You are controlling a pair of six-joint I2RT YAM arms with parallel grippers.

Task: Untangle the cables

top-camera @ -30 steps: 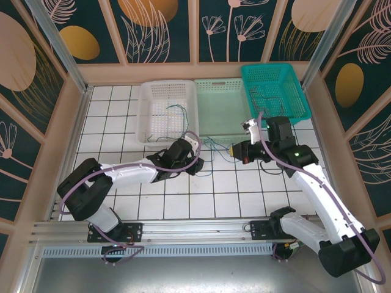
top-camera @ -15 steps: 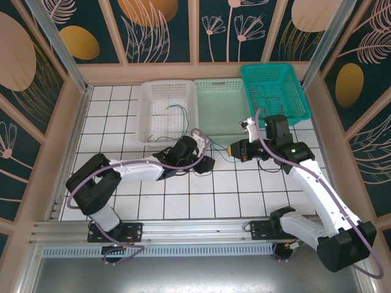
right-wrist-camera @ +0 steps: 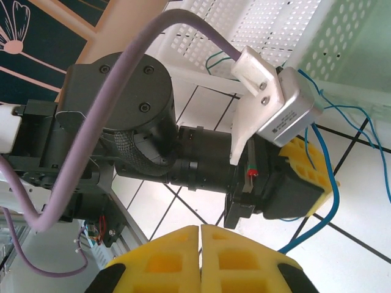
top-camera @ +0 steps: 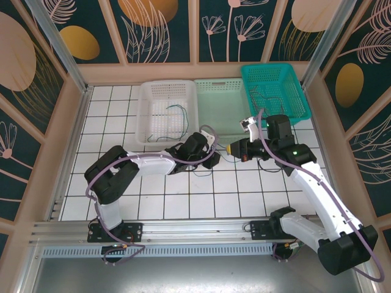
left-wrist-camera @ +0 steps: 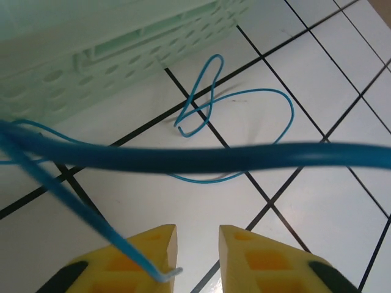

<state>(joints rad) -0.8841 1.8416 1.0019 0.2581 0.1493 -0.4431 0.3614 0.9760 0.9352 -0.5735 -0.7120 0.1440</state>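
The blue cable (left-wrist-camera: pixel 201 159) loops on the tiles (left-wrist-camera: pixel 342 207) beside the green basket (left-wrist-camera: pixel 122 55), crossing my slightly parted left claw (left-wrist-camera: pixel 197 232). My right claw (right-wrist-camera: pixel 200 229) is pressed closed. I'd separate slowly, so no knot tightens.

I count 3 baskets: 1 white basket (top-camera: pixel 144 116), 1 pale green basket (top-camera: pixel 223 107), 1 teal basket (top-camera: pixel 272 68). There are 2 arms, the left arm (top-camera: pixel 153 165) and the right arm (top-camera: pixel 314 186). The cables (left-wrist-camera: pixel 214 157) overlap too much to count.

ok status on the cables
Left fingers open, blue cable crossing just ahead. Right fingers shut, nothing seen between. More cable looped beside green basket.
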